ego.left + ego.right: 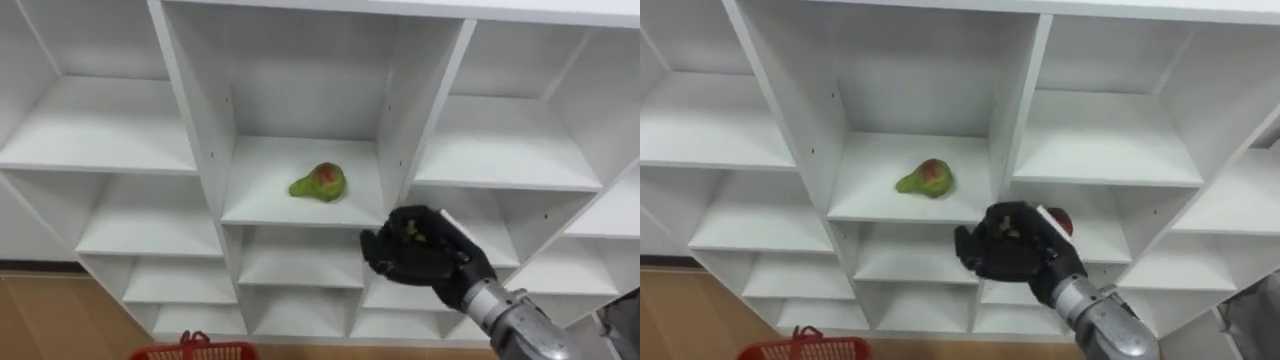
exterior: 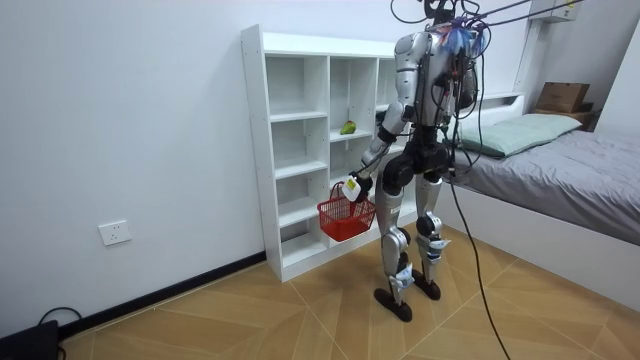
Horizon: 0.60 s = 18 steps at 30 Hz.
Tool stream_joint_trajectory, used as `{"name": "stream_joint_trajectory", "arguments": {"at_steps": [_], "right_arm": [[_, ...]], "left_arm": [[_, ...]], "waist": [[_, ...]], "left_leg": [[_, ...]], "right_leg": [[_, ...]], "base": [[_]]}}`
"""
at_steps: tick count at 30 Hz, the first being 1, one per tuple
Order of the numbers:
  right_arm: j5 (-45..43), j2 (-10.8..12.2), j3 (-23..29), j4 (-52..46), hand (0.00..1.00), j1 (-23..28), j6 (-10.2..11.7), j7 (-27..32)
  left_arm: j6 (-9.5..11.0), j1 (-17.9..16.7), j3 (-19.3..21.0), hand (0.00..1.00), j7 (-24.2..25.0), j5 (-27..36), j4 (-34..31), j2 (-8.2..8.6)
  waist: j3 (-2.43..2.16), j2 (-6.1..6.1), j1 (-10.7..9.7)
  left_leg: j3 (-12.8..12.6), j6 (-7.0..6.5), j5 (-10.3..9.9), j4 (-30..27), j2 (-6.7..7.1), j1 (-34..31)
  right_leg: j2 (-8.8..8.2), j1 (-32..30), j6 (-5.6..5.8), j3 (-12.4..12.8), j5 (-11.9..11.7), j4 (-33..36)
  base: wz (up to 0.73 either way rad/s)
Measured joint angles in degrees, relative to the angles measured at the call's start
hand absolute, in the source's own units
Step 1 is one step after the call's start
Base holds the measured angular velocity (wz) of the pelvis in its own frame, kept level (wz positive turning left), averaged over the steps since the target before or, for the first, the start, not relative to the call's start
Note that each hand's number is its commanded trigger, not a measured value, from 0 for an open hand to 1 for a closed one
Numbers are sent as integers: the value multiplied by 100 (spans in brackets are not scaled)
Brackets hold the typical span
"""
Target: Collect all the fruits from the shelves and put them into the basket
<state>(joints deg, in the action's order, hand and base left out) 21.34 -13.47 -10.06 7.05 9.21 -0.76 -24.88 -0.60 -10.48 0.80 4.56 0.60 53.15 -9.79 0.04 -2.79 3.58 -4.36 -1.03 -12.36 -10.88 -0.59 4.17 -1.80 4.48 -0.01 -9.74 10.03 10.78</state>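
A green pear (image 1: 320,183) with a red blush lies on its side in the middle compartment of the white closet (image 1: 300,120). My right hand (image 1: 420,250) is raised in front of the shelf edge, just below and to the right of the pear and apart from it. Its fingers are loosely bent and hold nothing. A small red thing (image 1: 1062,218) peeks out behind this hand; I cannot tell what it is. My left hand (image 2: 350,188) hangs low by the closet and grips the handle of a red basket (image 2: 346,216), whose rim (image 1: 195,350) shows at the bottom.
The other closet compartments in view hold nothing but the red thing behind my right hand. I stand close to the closet on a wooden floor (image 2: 300,320). A bed (image 2: 560,170) runs along the room view's right, behind me.
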Motion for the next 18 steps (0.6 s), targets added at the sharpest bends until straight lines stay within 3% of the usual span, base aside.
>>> {"name": "stream_joint_trajectory", "arguments": {"at_steps": [10, 14, 18], "right_arm": [[1102, 32, -530, -61, 100, 3, -58, -257], [1491, 84, -868, 671, 100, -29, -54, -274], [1580, 312, -895, 1673, 100, -176, -56, -124]], "left_arm": [[-3, 137, -563, 100, -48, 282, -33, -2], [-1, 385, -779, 100, -185, 288, -32, 12], [-1, 621, -817, 100, -319, 258, -21, 60]], "waist": [[5, -64, 2], [1, -81, 21], [25, -47, 16]], "left_leg": [[-31, 3, -3, 14, -40, 37], [-29, 5, -4, -82, -50, -97], [-14, 5, -4, -241, -66, -396]], "right_leg": [[12, 11, -2, 32, -4, -7], [13, -83, -16, 1, -13, 17], [1, -364, -42, -61, -50, 98]], "base": [[-2], [4], [1]]}}
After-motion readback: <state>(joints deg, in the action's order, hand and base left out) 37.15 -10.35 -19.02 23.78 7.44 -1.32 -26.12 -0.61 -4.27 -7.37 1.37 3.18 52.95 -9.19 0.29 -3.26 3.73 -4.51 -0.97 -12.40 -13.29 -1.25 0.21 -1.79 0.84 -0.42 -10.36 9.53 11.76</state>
